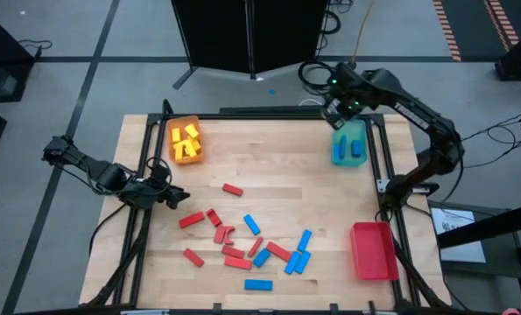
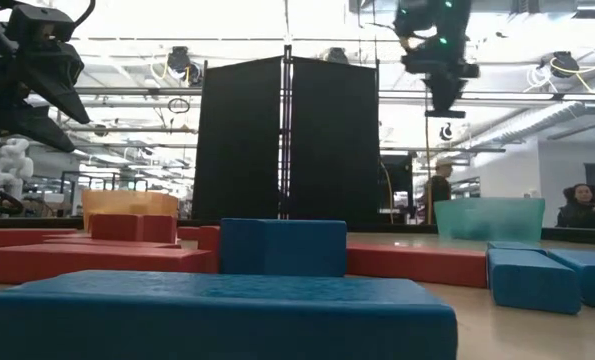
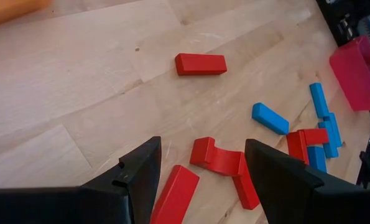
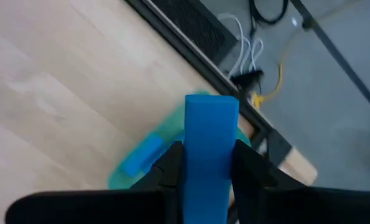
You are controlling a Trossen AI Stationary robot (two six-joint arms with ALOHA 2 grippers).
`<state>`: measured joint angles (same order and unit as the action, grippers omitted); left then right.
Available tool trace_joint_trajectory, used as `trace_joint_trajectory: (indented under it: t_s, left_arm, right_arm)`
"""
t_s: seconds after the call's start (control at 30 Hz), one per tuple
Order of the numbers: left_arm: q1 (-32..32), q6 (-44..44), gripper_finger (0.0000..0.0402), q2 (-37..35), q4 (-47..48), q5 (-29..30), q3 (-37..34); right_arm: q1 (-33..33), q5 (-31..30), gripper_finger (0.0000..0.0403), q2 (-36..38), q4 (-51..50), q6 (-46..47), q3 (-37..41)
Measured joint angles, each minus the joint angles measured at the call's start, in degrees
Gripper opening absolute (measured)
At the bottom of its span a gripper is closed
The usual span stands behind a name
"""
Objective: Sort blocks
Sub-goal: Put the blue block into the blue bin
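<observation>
Blue and flat, the small rectangular block (image 4: 211, 149) sits pinched between the right gripper (image 4: 209, 163) fingers, high above the translucent teal tray (image 1: 348, 146) at the high view's upper right. Released off-centre, it could clip the rim and bounce out. The left gripper (image 3: 200, 165) hangs spread and empty over red blocks (image 3: 219, 160) at left of centre.

high: overhead, straight down | low: tabletop level | wrists: close, downward | shared: table (image 1: 269, 188)
</observation>
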<state>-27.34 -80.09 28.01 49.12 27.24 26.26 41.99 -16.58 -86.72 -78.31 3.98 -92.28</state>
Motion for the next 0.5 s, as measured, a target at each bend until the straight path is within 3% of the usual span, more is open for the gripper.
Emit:
trace_joint_trajectory:
  t_s: [0.23,0.5]
  left_arm:
    - [0.0,0.0,0.0228,0.0,0.0,0.0,0.0]
    - [0.0,-0.1,0.0228,0.0,0.0,1.8,0.0]
  right_arm:
    - [5.2,1.0,0.0061,8.0,4.2,0.1,15.8]
    - [8.8,6.0,0.0061,13.3,11.8,0.9,26.8]
